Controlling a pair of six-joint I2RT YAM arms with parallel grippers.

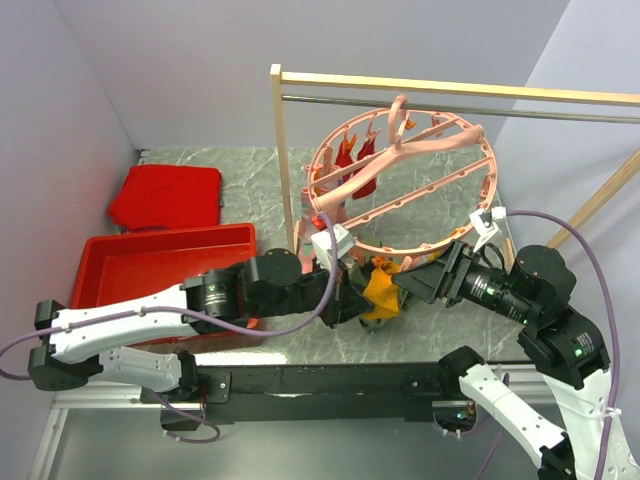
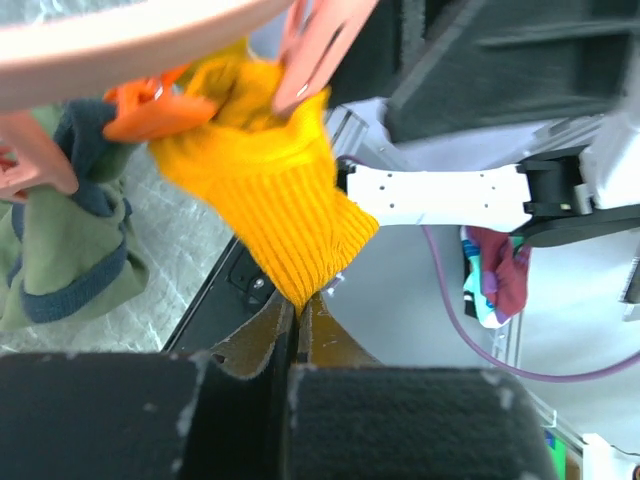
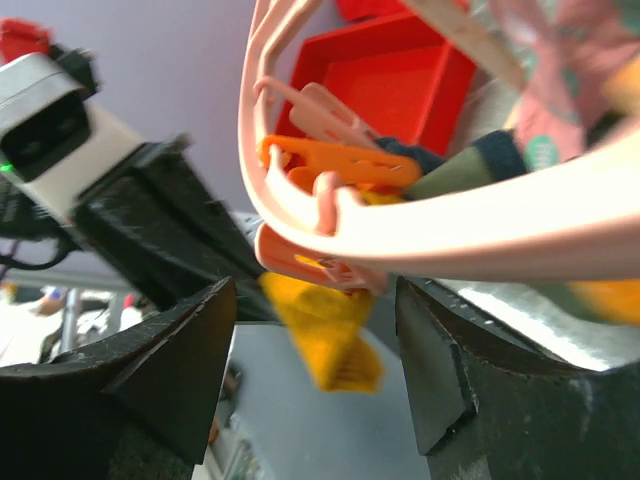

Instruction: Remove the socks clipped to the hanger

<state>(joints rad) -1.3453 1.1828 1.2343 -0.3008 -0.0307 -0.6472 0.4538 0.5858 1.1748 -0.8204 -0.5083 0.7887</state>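
Socks (image 1: 345, 155) hang clipped to the round salmon-pink hanger (image 1: 400, 190), which tilts from the metal rail of a wooden rack (image 1: 420, 92). Well left of the hanger you have a flat red lid (image 1: 165, 195) and, nearer you, a red bin (image 1: 160, 265); inside it only its red floor shows.

Just below the hanger's near rim, your left gripper (image 1: 350, 300) is pinched closed on the lower end of a mustard sock (image 1: 383, 290). Right of that, your right gripper (image 1: 420, 280) faces the same rim, and its jaws are spread wide just short of the ring, holding nothing.

Only the overhead view shows the two red socks (image 1: 368, 172) on the hanger's far side. The left wrist view adds an olive green sock (image 2: 60, 250) just beside the mustard one, and an orange clip (image 2: 150, 115) at the mustard sock's top. The right wrist view adds a blurred pink sock with teal marks (image 3: 560, 110) behind the hanger's ring.
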